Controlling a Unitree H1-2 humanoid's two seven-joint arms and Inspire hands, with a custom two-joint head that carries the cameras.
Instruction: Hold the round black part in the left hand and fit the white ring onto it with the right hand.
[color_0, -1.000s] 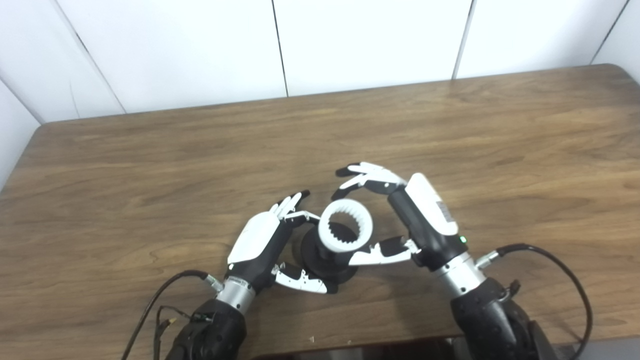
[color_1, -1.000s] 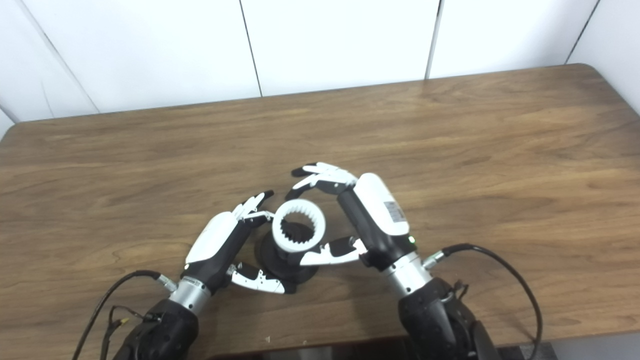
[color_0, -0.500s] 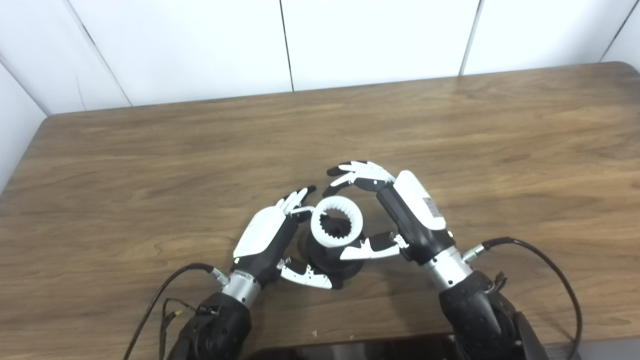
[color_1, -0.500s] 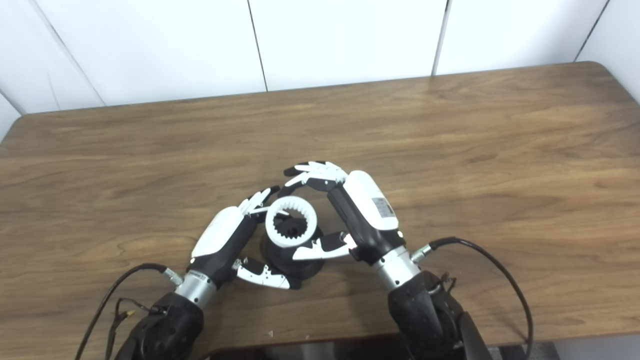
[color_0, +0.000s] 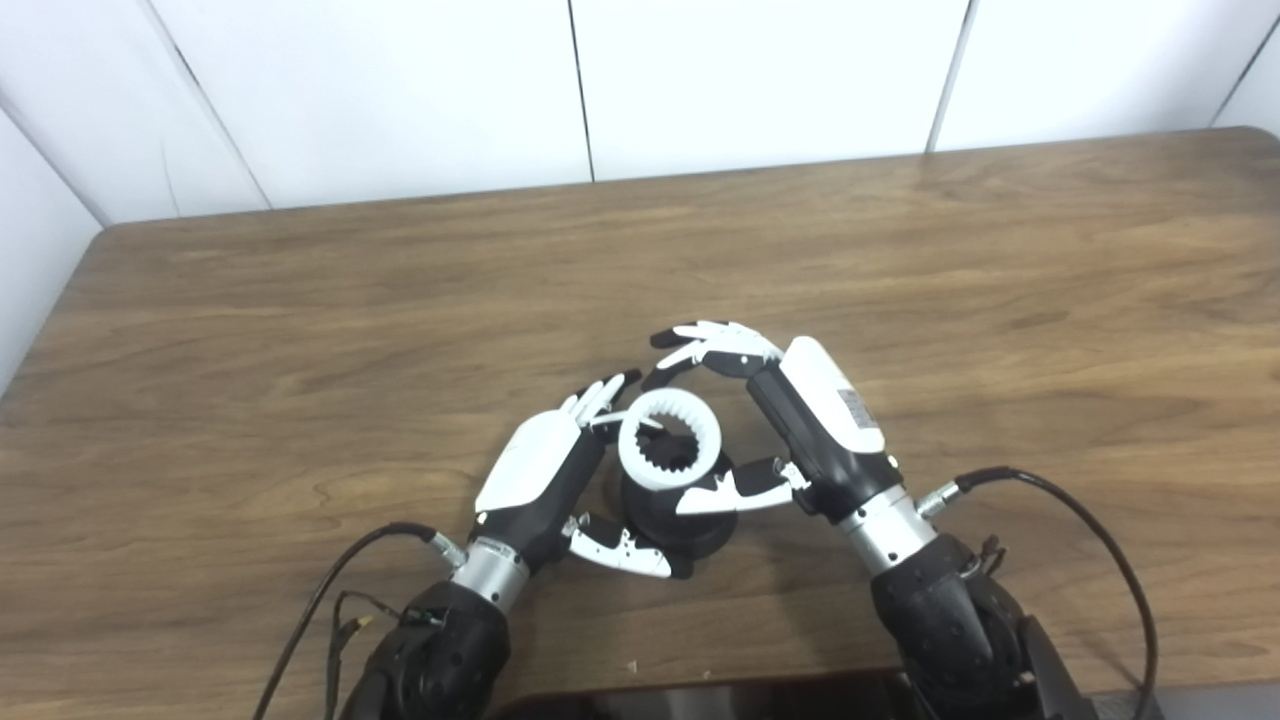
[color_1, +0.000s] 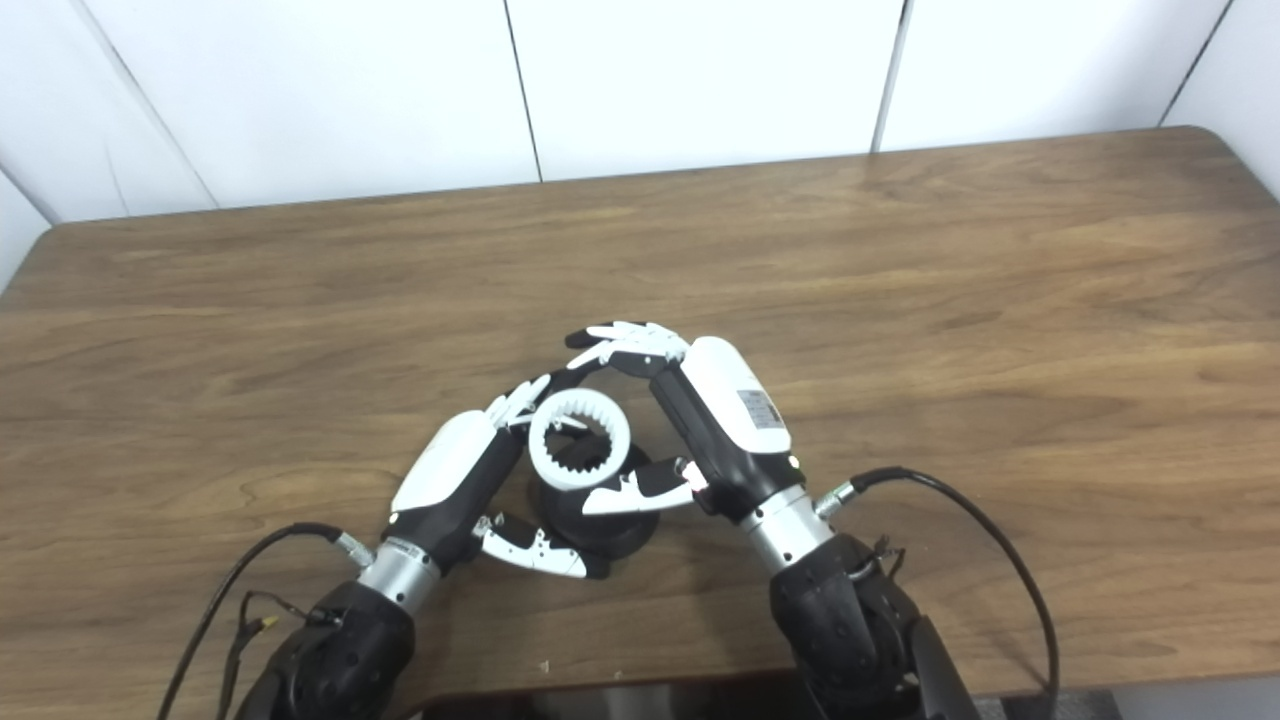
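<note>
Over the last second the white ring has come down and left to just above the black part, which stands on the table. Right hand stays clamped on the ring; left hand stays open beside the part. Ring is not seated yet.

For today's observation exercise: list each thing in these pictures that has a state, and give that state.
Ring: just above the black part, toothed opening up.
Black part: upright on the table.
Left hand: open beside the black part.
Right hand: curled around the ring; grip unclear.
</note>
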